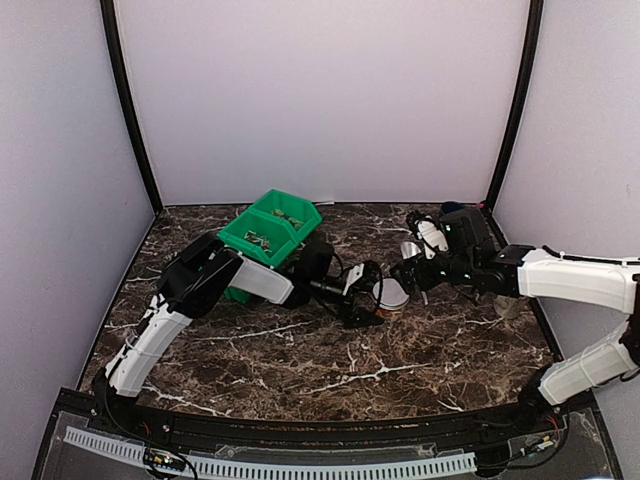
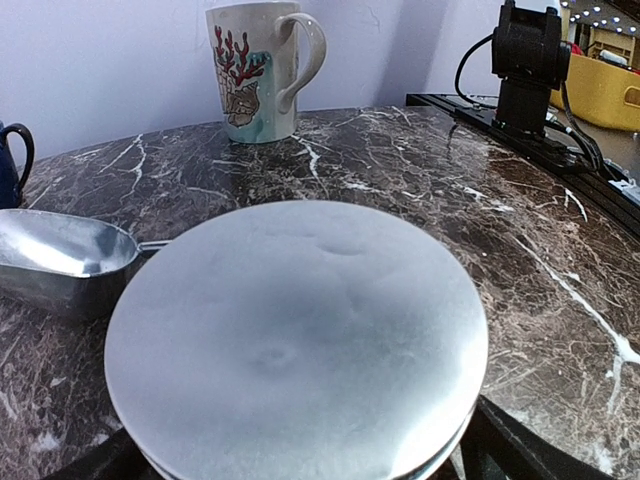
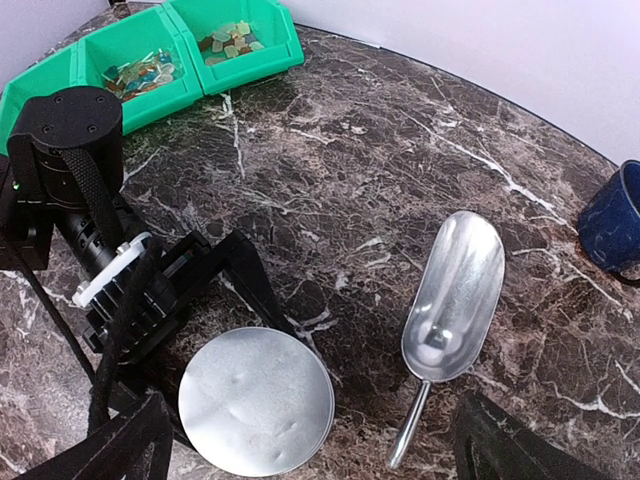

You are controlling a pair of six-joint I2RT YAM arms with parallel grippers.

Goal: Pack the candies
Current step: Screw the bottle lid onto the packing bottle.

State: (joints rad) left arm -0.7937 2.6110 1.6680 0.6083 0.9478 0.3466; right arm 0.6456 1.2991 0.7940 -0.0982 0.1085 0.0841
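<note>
The flat round whitish lid (image 3: 255,400) sits between the fingers of my left gripper (image 1: 372,296), which is open around it low over the table's middle. The lid fills the left wrist view (image 2: 295,340). The small clear jar is hidden under it. The candies (image 3: 140,72) lie loose in the compartments of the green bin (image 3: 60,75), with more in the far compartment (image 3: 228,40). My right gripper (image 3: 310,445) is wide open and empty, hovering just above and to the right of the lid. Its fingers (image 3: 510,440) show at the bottom corners.
A metal scoop (image 3: 455,300) lies empty on the marble right of the lid. It also shows in the left wrist view (image 2: 60,260). A blue mug (image 3: 612,215) stands far right and a white patterned mug (image 2: 255,65) at the right edge. The green bin (image 1: 270,228) is back left.
</note>
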